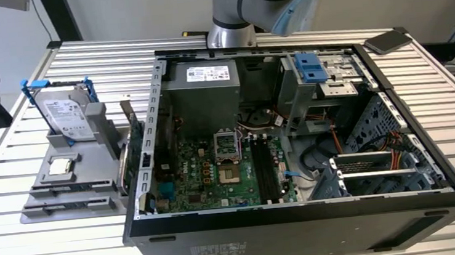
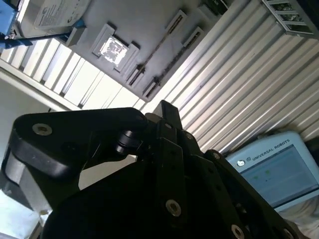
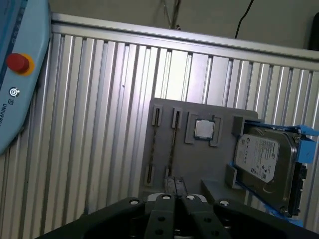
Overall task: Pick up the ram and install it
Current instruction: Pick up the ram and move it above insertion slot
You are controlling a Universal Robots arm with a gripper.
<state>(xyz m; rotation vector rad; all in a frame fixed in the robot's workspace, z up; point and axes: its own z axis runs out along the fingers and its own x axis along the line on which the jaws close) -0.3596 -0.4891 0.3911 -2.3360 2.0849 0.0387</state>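
Observation:
The ram (image 3: 172, 144) seems to be the thin dark stick standing on edge in a slot of the grey holder (image 3: 199, 159), beside the CPU (image 3: 204, 129). In the second wrist view the same stick (image 2: 158, 59) is a thin line between the slot ends. My gripper (image 3: 174, 183) hangs well above the holder with its black fingers together and nothing between them. Its fingertips (image 2: 164, 108) also show in the second wrist view. The open computer case (image 1: 146, 190) holds the green board (image 1: 207, 179) with long black slots (image 1: 268, 167).
A hard drive in a blue bracket (image 1: 70, 113) stands on the holder's far end. An upright green card (image 1: 134, 142) sits between holder and case. A teach pendant (image 3: 17, 64) lies on the ribbed table (image 3: 89, 124). The arm's base (image 1: 232, 34) rises behind the case.

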